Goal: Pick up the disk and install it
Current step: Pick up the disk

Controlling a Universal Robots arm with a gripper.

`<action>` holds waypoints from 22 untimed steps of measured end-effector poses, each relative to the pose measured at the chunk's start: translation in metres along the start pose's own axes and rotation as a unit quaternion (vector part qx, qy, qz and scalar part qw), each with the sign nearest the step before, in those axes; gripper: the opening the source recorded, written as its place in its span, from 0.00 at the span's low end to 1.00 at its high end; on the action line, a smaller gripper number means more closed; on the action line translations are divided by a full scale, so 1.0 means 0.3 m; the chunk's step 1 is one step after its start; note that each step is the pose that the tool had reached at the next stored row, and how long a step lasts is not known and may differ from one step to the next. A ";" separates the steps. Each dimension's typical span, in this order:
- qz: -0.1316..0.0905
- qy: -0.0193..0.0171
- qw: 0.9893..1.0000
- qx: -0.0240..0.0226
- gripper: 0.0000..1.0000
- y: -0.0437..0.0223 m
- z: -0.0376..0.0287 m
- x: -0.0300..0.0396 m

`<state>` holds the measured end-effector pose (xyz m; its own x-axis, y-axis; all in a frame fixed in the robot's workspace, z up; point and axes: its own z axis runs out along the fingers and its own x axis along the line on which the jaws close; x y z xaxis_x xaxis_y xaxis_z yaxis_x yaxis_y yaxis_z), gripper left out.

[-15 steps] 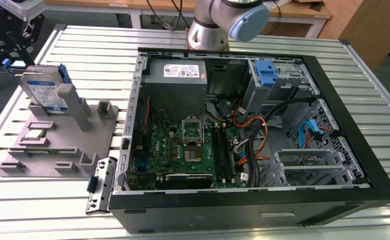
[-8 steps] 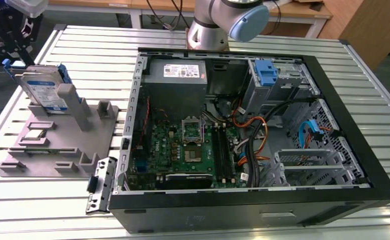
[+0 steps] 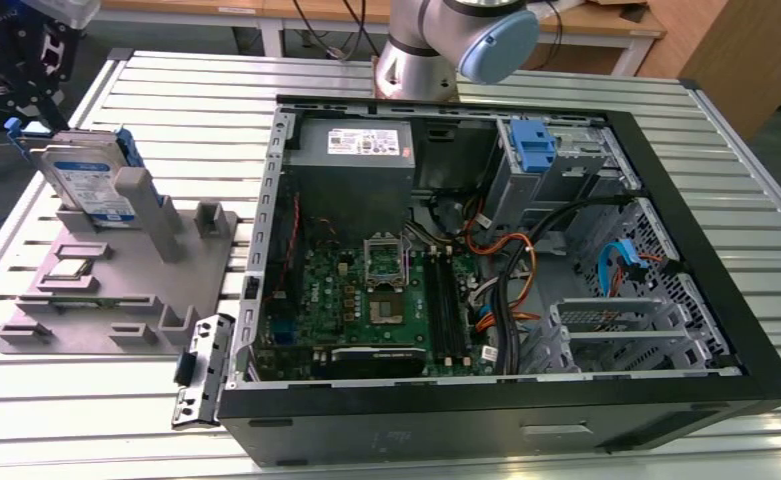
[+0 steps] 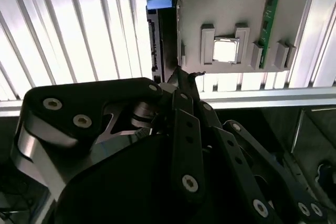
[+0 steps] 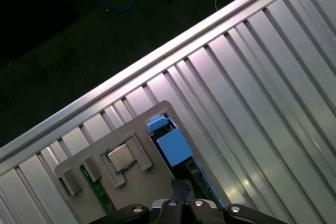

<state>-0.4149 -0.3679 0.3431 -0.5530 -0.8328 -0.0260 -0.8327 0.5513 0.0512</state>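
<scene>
Closed on nothing, my gripper (image 4: 181, 72) hangs just above the disk (image 3: 90, 185), upright on the grey fixture plate (image 3: 123, 285), exterior view's left of the open computer case (image 3: 497, 415). Slatted aluminium table (image 3: 163, 90); dark floor (image 5: 52, 51) beyond.

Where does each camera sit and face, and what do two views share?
Exterior view: above, facing down on the open computer case; the arm shows behind it.
First wrist view: on the arm, facing down past the gripper at the disk.
Second wrist view: behind the gripper, facing the disk edge-on.
Both wrist views share disk, gripper, grey fixture.
</scene>
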 end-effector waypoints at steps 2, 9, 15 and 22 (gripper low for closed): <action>-0.018 0.001 1.000 0.000 0.10 0.000 0.000 0.000; -0.082 0.004 0.997 -0.002 0.10 0.000 0.001 0.000; -0.135 0.007 0.991 -0.004 0.10 0.000 0.002 0.000; -0.197 0.010 0.980 -0.005 0.10 0.000 0.004 0.000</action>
<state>-0.4148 -0.3679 0.3419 -0.1867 -0.9821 -0.0265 -0.9814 0.1852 0.0513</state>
